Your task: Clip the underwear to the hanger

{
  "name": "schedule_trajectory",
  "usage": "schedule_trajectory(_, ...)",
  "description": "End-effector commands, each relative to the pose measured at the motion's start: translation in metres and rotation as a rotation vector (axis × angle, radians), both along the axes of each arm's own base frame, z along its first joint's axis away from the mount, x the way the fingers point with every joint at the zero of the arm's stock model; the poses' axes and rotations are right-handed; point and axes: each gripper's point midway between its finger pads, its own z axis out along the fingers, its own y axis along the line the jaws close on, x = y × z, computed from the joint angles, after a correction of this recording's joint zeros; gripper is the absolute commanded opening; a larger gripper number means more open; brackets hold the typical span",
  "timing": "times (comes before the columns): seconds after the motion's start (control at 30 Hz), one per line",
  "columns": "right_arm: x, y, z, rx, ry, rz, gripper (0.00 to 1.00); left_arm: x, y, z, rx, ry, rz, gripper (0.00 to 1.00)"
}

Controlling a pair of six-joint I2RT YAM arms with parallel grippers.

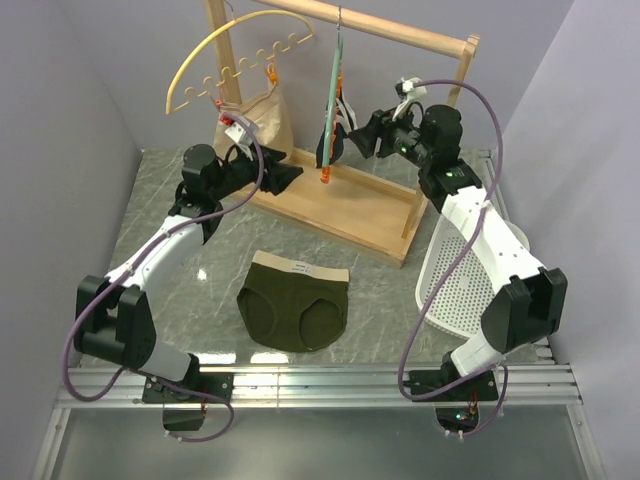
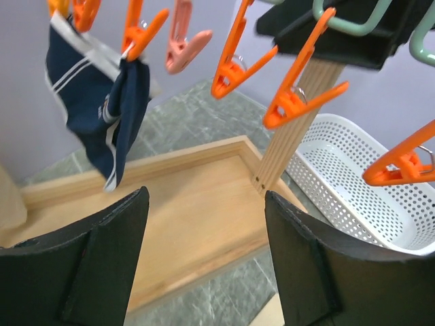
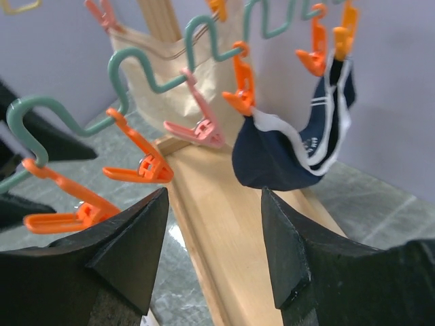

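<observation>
The olive-green underwear (image 1: 293, 305) with a tan waistband lies flat on the table, between the two arm bases. The teal hanger (image 1: 333, 90) hangs edge-on from the wooden rail, and its wavy arc (image 3: 170, 80) carries orange clips (image 3: 139, 163). A navy garment (image 3: 299, 149) hangs from two of them. My left gripper (image 1: 290, 172) is raised left of the hanger, open and empty (image 2: 207, 197), with clips (image 2: 296, 102) above it. My right gripper (image 1: 355, 135) is close on the hanger's right, also open and empty (image 3: 214, 193).
A cream-yellow scalloped hanger (image 1: 230, 60) on the rail's left holds a beige garment (image 1: 262, 120). The wooden rack base (image 1: 340, 205) sits under both grippers, with its upright post (image 2: 299, 129) near the left gripper. A white perforated basket (image 1: 460, 270) stands at the right.
</observation>
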Motion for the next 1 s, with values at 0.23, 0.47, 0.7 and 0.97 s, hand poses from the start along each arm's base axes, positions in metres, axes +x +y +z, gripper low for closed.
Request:
schedule_trajectory(0.23,0.003,0.029,0.029,-0.083,-0.302,0.21,0.64,0.009,-0.018,0.049,-0.024,-0.235,-0.112,0.75)
schedule_trajectory(0.47,0.01,0.036,0.029,-0.11,-0.361,0.246,0.65,0.029,-0.024,0.047,-0.014,-0.266,-0.116,0.75)
schedule_trajectory(0.7,0.019,0.043,0.026,-0.134,-0.402,0.28,0.63,0.035,-0.028,0.044,-0.017,-0.264,-0.126,0.75)
schedule_trajectory(0.97,0.022,0.053,0.032,-0.135,-0.462,0.332,0.62,0.041,-0.031,0.044,-0.015,-0.265,-0.138,0.75)
